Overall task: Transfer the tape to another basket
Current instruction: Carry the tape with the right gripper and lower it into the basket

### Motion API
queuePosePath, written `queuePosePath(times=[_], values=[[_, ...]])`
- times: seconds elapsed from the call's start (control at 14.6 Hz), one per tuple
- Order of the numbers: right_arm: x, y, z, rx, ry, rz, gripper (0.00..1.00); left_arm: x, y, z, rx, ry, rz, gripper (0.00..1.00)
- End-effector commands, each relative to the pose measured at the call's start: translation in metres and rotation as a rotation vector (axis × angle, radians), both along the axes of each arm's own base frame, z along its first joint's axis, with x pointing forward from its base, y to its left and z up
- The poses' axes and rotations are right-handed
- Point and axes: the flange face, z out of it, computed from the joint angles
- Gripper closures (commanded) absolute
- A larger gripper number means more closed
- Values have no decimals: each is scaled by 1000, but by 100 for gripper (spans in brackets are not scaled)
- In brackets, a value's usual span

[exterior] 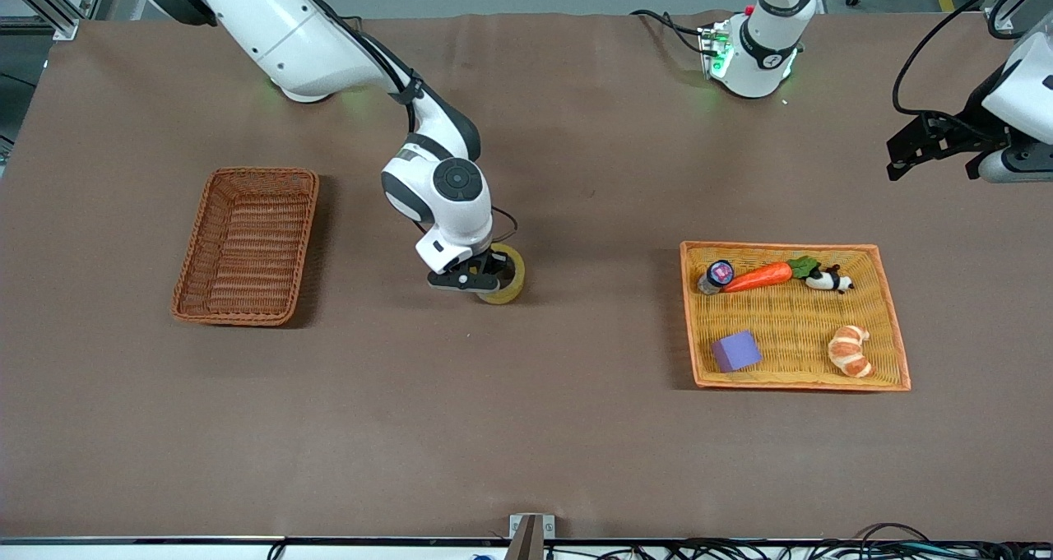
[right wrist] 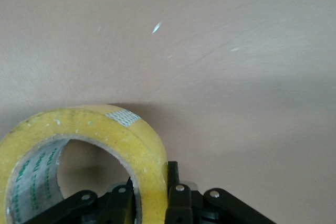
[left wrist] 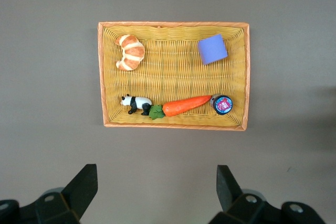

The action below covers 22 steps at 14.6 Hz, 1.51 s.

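Observation:
The tape [exterior: 505,273] is a yellowish ring held at the middle of the table, between the two baskets. My right gripper [exterior: 481,280] is shut on the tape's wall, one finger inside the hole and one outside, as the right wrist view shows [right wrist: 149,192] with the tape [right wrist: 105,140] in it. Whether the tape rests on the table or hangs just above it I cannot tell. The reddish-brown wicker basket [exterior: 247,245] lies toward the right arm's end and holds nothing. My left gripper [exterior: 925,145] is open and waits high above the left arm's end; it also shows in the left wrist view [left wrist: 157,187].
A bright orange-yellow basket [exterior: 794,317] toward the left arm's end holds a carrot [exterior: 757,276], a toy panda [exterior: 829,280], a croissant [exterior: 850,350], a purple block [exterior: 735,350] and a small round jar [exterior: 718,274]. It also shows in the left wrist view [left wrist: 173,74].

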Motion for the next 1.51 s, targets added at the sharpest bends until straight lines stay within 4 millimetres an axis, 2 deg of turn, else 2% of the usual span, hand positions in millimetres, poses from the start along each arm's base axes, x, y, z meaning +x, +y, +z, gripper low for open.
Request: queuePosePath(times=[0.0,0.14,0.27,0.48,0.62,0.68,0.82,0.89,1.1,1.16,1.44], values=[[13,-60,100,-94,2,-38,100,-2,-1,1,-18,-4,-14,0],[11,-105,139,-165,37,23,100,-2,0,-1,-19,3,-14,0],[16,-180,163,-199,58,80,100,-2,-1,-6,-18,16,-6,0],[14,-294,181,-183,121,180,100,-3,-2,-4,-16,20,-3,0],[-1,-362,177,-161,151,234,100,-3,-2,-3,-16,19,0,0],[-13,-391,166,-150,157,255,100,-3,-3,-3,-16,19,-1,0],[-40,-449,129,-111,143,287,99,-3,-7,0,-17,10,-7,0],[-52,-465,110,-96,129,287,99,-2,-6,3,-16,2,-6,0],[-82,-482,51,-70,18,283,99,1,-6,-1,-18,8,-4,0],[-88,-481,31,-66,5,286,98,1,-5,-1,-17,8,-3,0],[-100,-476,-14,-56,-13,295,94,2,0,-2,-15,9,2,0]])
